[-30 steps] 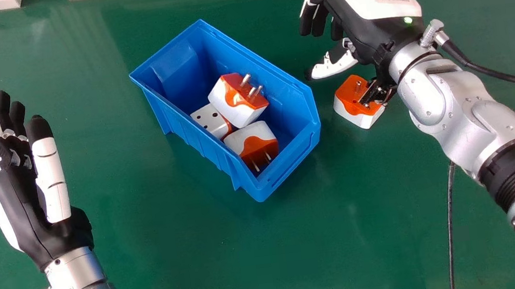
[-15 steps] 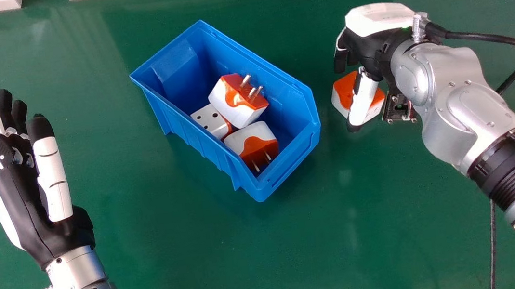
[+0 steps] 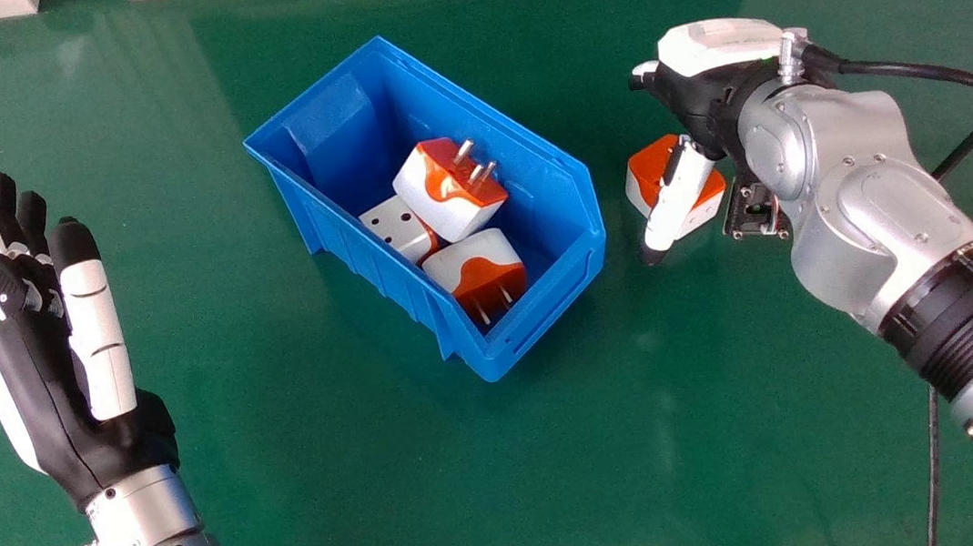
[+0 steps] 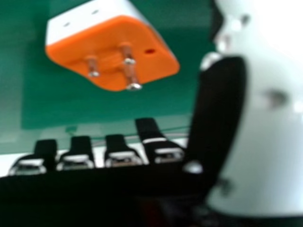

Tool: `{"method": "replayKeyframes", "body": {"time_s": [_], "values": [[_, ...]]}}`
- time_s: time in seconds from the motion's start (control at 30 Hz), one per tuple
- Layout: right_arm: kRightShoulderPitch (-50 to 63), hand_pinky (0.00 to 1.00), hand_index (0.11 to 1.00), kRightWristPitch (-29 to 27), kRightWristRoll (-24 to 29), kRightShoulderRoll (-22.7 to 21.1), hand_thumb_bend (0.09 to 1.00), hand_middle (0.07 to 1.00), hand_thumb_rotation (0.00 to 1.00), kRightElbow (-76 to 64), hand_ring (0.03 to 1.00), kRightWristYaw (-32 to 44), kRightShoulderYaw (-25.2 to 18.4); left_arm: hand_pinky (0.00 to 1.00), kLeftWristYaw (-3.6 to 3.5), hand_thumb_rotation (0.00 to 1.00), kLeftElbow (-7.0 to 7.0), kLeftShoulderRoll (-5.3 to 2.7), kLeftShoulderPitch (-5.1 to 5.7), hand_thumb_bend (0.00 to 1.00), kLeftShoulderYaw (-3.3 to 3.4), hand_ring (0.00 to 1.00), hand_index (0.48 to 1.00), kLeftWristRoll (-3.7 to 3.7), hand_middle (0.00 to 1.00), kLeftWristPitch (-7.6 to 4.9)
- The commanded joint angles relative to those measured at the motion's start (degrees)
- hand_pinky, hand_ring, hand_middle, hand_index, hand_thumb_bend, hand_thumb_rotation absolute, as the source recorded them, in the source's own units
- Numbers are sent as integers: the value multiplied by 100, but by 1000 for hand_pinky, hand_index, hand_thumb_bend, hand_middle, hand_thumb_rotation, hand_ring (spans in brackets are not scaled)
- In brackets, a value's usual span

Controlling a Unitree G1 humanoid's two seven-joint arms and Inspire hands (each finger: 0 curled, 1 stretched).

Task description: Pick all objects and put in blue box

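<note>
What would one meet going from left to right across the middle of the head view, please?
Left hand → blue box → orange and white plug adapter outside it → silver right forearm.

Right hand over the loose plug, three in the box.
From my head view, the blue plastic box [image 3: 546, 314] sits on the green bench [image 3: 403, 502] holding three white-and-orange plug adapters [image 3: 446, 188]; a fourth white-and-orange adapter [image 3: 648, 170] lies outside, near the box. I see my right hand [image 3: 703, 97] above it, thumb crossing my view of it, and my left hand [image 3: 51, 387] on the box's other side, fingers extended.
</note>
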Motion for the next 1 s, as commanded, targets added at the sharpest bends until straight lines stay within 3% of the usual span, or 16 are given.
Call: {"method": "replayKeyframes", "body": {"time_s": [0.0, 0.07, 0.23, 0.43, 0.67, 0.97], "values": [[-98, 1000, 921, 5, -18, -28, 1000, 1000, 270, -161, 1000, 10, -20, 931, 14, 726, -56, 27, 45, 701, -9, 966, 969, 49, 974, -91], [-93, 1000, 922, -3, -22, -31, 1000, 1000, 272, -169, 1000, 6, -15, 930, 20, 729, -55, 30, 46, 696, -13, 965, 969, 65, 974, -109], [-17, 1000, 916, -65, -5, -2, 1000, 1000, 270, -193, 1000, -62, -7, 924, -69, 718, -70, 3, 33, 694, 9, 962, 964, -68, 970, -79], [107, 1000, 918, -135, -23, 139, 1000, 1000, 272, 63, 1000, -181, 124, 922, -77, 706, -83, -12, 44, 688, 8, 959, 958, -104, 966, -88], [364, 1000, 935, -185, 41, 345, 1000, 1000, 228, 327, 1000, -391, 168, 923, -55, 711, -92, -6, 69, 679, -10, 962, 962, -75, 968, -74], [431, 928, 938, -495, 160, 545, 1000, 1000, 212, 957, 1000, -875, 160, 936, -90, 709, -86, 0, 64, 685, -12, 968, 969, -98, 975, -71]]}}
